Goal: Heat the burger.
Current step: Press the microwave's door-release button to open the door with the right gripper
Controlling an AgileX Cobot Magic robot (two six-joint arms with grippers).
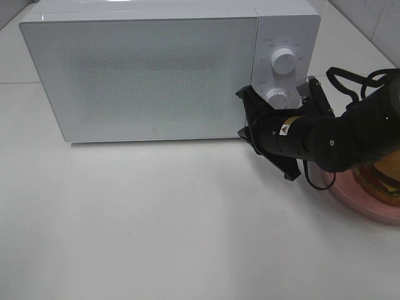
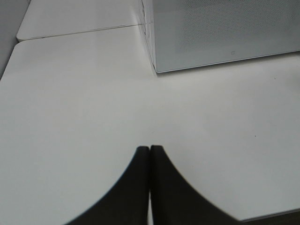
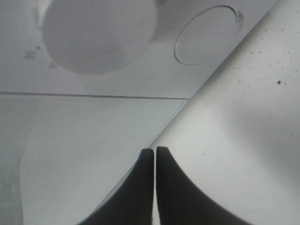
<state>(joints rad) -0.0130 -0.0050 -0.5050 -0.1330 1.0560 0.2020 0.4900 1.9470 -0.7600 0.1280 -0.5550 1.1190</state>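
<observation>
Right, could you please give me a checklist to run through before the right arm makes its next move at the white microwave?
1. White box-shaped microwave open for loading: not ok, its door is closed.
2. Right gripper shut for a push: ok, fingertips together, holding nothing.
3. Right gripper aimed at the round outlined button: not ok, it points off to one side of it.
4. Small golden-bun burger on the round pink plate: ok, though the right arm hides part of both.
5. Left gripper out of the way: ok, shut over bare white tabletop.
</observation>
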